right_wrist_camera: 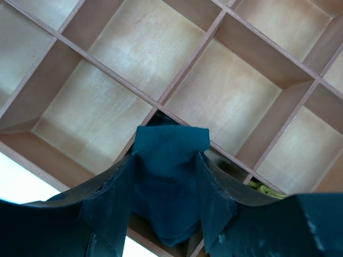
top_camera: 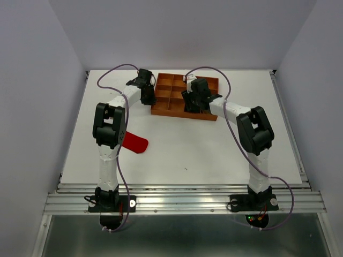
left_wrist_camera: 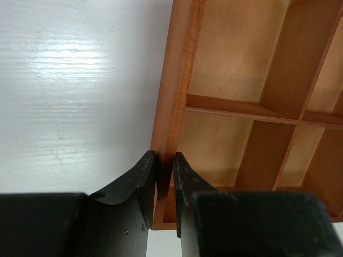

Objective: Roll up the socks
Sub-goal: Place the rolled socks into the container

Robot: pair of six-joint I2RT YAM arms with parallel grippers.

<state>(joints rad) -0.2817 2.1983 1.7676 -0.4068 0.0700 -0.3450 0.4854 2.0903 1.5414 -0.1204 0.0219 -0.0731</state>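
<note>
pinching the tray (left_wrist_camera: pixel 172 80) wall in my left gripper (left_wrist_camera: pixel 165 160) so it can't slide, i'd ease the teal sock (right_wrist_camera: pixel 169 187) held in my right gripper (right_wrist_camera: pixel 167 158) down into one cell, clear of the dividers (right_wrist_camera: pixel 185 72), with the red sock (top_camera: pixel 135 143) lying out on the table (top_camera: pixel 214 155)

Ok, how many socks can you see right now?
3. A red sock on the table beside the left arm; a dark teal sock in the right gripper above the tray; a yellow sliver, probably the third sock, in the tray beside it, mostly hidden.
</note>
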